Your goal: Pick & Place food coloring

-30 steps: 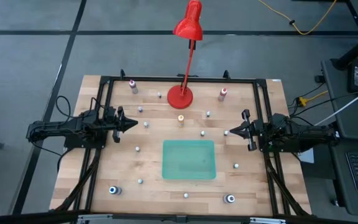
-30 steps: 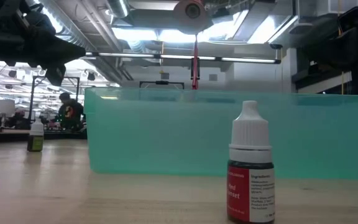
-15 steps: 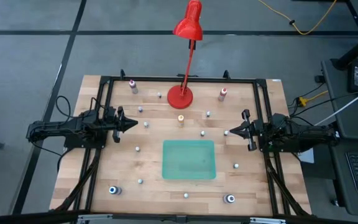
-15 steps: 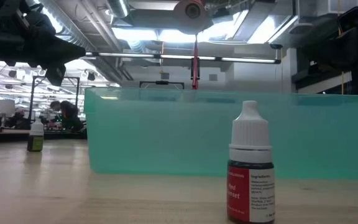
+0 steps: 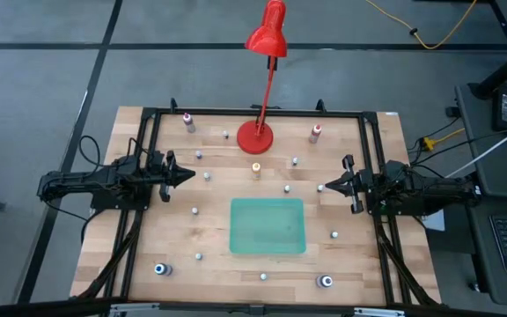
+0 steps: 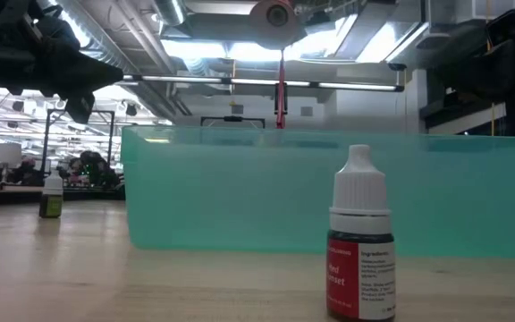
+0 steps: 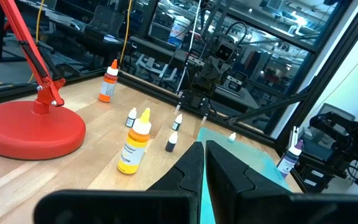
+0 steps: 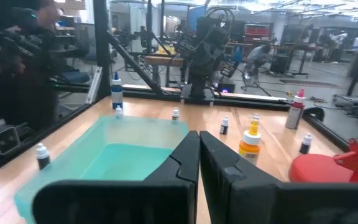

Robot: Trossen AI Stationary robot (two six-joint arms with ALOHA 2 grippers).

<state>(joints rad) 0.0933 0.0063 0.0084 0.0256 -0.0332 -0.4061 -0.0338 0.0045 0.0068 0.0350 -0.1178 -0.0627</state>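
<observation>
Wooden planks form the table (image 5: 148,238), which is bounded by a black frame and set on a grey floor. At its middle a green tray (image 5: 268,226) is laid flat, and behind it a red desk lamp (image 5: 255,135) is stood on its round base. Food coloring bottles (image 5: 194,211) are scattered upright over the wood on all sides of the tray: a pink-topped one near each far corner, a blue-topped one near each near corner, a yellow one (image 5: 256,169) between the lamp base and the tray, and small white-capped ones spread between these. None is seen inside the tray. From table height, one white-capped bottle with a red label (image 6: 361,244) is seen just in front of the tray's translucent wall. The left gripper (image 5: 188,175) is held above the table's left side with its fingers pressed together on nothing. The right gripper (image 5: 323,187) is held above the right side, likewise closed and holding nothing, pointed toward the middle.
</observation>
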